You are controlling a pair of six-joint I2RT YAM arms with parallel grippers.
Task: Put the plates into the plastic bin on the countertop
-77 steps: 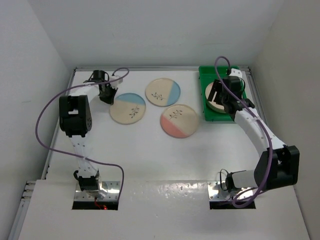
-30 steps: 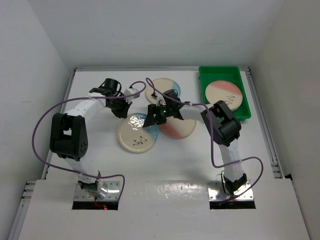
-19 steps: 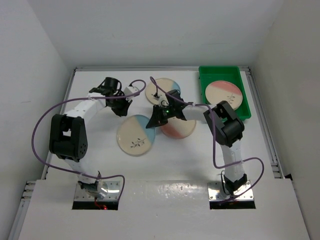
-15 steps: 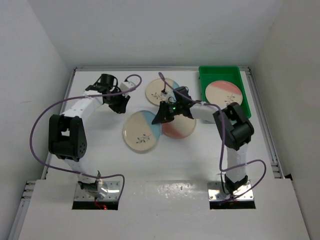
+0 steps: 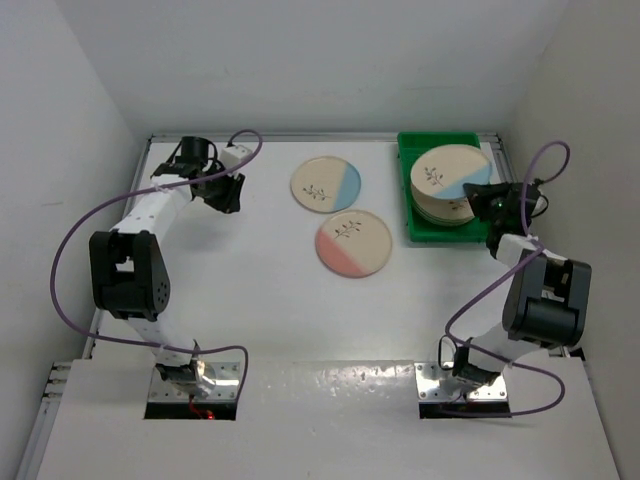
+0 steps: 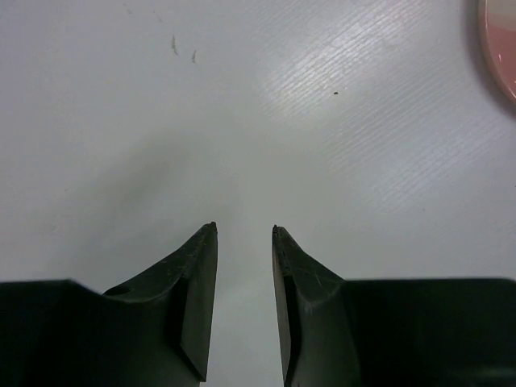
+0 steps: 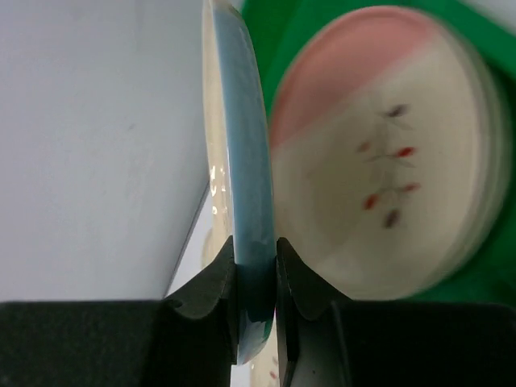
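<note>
My right gripper point(image 5: 487, 203) point(image 7: 255, 260) is shut on the rim of a cream plate with a blue segment point(image 5: 448, 172) point(image 7: 239, 153). It holds that plate over the stack of plates point(image 5: 440, 212) in the green plastic bin point(image 5: 419, 232) point(image 7: 487, 284). The stack's top plate point(image 7: 379, 193) has a pink segment. Two more plates lie on the white countertop point(image 5: 270, 300): a blue one point(image 5: 325, 184) and a pink one point(image 5: 353, 242). My left gripper point(image 5: 224, 194) point(image 6: 243, 231) is open and empty over bare countertop at the back left, with the pink plate's edge point(image 6: 504, 48) at the corner of its view.
The bin stands at the back right corner, close to the right wall point(image 5: 580, 150). Purple cables point(image 5: 75, 250) loop off both arms. Metal rails point(image 5: 300, 137) run along the countertop's edges.
The right gripper closed on the blue plate in the middle of the countertop and carried it right, over the bin. The left gripper opened and rose.
</note>
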